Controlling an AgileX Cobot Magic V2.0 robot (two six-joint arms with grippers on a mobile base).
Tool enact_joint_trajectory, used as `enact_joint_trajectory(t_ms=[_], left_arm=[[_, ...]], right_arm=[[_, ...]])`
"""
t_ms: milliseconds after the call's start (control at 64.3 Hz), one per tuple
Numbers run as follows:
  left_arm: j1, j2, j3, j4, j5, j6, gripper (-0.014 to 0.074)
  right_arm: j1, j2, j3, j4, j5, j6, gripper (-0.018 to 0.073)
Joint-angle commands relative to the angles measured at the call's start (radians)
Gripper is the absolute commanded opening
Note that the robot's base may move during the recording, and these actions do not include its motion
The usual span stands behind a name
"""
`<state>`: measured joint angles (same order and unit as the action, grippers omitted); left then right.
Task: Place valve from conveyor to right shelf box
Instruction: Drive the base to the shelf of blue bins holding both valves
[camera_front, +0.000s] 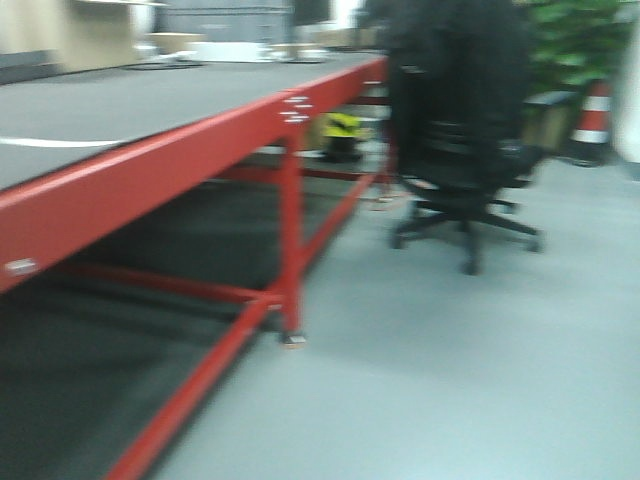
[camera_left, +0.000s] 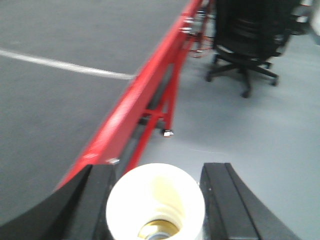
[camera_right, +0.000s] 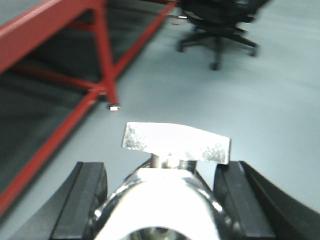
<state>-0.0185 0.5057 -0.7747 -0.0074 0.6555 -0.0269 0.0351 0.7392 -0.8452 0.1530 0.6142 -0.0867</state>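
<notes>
**A:** Where's the valve (camera_right: 167, 200)?

**B:** In the right claw (camera_right: 162, 167)! Both fingers are clamped on its shiny body, with the flat handle sticking out past the fingertips. It's over the floor (camera_right: 260, 100), beside the conveyor (camera_front: 150, 105).

**A:** And the left claw (camera_left: 160, 172)?

**B:** Closed on a hollow white part (camera_left: 155, 200) with a brassy ring down inside, just beside the conveyor's red rail (camera_left: 135, 100).

**A:** Anything beyond?

**B:** A black chair (camera_front: 460, 130) near the conveyor's far end.
</notes>
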Motion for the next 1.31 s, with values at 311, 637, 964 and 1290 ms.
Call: enact_joint_trajectory(t_ms=[311,637,964,1290], left_arm=[[0.001,-0.008,-0.005,-0.007,-0.046,0.001,-0.0111],[0.001,-0.008,-0.005,-0.007,-0.046,0.001,-0.0111],[0.001,-0.008,-0.005,-0.007,-0.046,0.001,-0.0111],[0.001,-0.008,-0.005,-0.007,-0.046,0.001,-0.0111]], right_arm=[[0.000,-0.013,-0.009,-0.001,-0.072,-0.010,-0.0167],[0.000,-0.013,-0.009,-0.001,-0.072,-0.010,-0.0167],[0.000,-0.013,-0.009,-0.001,-0.072,-0.010,-0.0167],[0.000,-0.013,-0.009,-0.001,-0.072,-0.010,-0.0167]])
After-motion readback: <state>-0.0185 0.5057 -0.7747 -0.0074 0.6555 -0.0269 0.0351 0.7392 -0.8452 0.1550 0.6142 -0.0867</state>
